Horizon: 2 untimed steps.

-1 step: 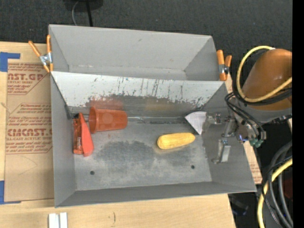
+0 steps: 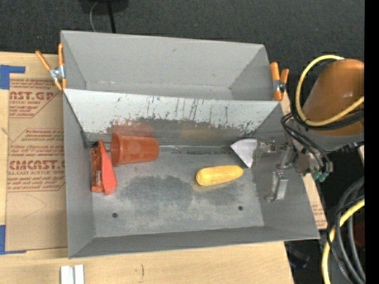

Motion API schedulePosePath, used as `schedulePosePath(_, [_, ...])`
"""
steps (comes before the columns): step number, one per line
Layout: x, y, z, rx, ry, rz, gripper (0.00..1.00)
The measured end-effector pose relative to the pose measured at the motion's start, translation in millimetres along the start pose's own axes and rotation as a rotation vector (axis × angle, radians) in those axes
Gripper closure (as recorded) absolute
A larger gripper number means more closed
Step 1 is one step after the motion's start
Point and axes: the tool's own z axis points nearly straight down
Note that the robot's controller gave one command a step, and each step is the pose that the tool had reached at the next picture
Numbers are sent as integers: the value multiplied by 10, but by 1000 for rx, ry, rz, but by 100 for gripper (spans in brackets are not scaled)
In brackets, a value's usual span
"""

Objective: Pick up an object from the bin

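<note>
The cob [image 2: 219, 175], yellow and rounded, lies on its side on the bin floor right of the middle, and it is one of the two things nearest me. My gripper [image 2: 276, 188] hangs to its right, over the foot of the bin's [image 2: 177, 229] right sloping wall, apart from the cob. I cannot tell whether I am open or shut, and I see nothing in my grip.

Just above and right of the cob a white scrap [image 2: 244, 151] leans at the wall's foot. A cup [image 2: 135, 148] lies tipped over at the far left, with a red wedge [image 2: 102, 169] beside it against the left wall.

I think the wall is the worst risk: if I go straight down from here I would strike the slope, not the floor. The cob's round skin is the next: if I close off its middle or along its length it could roll or squirt away. The scrap looks thin and sits close, so I might catch it too.
</note>
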Motion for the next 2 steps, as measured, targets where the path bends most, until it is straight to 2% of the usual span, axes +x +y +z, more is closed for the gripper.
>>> schedulePosePath(1, [-104, 259, 397, 3, -7, -18, 0])
schedulePosePath(2, [-15, 540, 776, -2, 3, 64, 0])
